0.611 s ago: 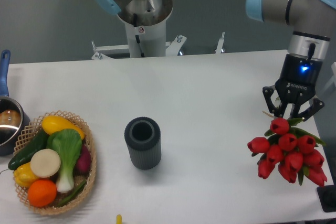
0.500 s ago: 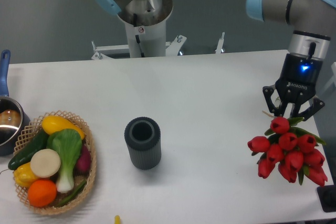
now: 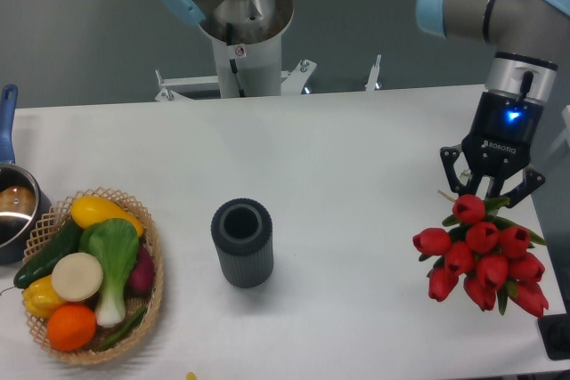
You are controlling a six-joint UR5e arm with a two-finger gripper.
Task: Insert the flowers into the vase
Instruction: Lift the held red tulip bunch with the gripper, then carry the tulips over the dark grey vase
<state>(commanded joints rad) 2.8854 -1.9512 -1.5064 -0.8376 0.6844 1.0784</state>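
White surface (image 3: 356, 157) under a grey wall carries the vase (image 3: 241, 242) upright near its middle, mouth open, with a wicker basket (image 3: 151, 295) of vegetables at the left. At the right edge the pincer (image 3: 484, 191) is closed around the stems of the flowers (image 3: 481, 255), whose red buds hang toward the camera, well apart from the vase.

- A round woven wicker basket (image 3: 153, 300) sits at the near left of the white counter (image 3: 356, 149), holding an orange, a yellow pepper, a cucumber and a leafy green.
- A metal pot with a blue handle (image 3: 11, 206) stands just left of it.
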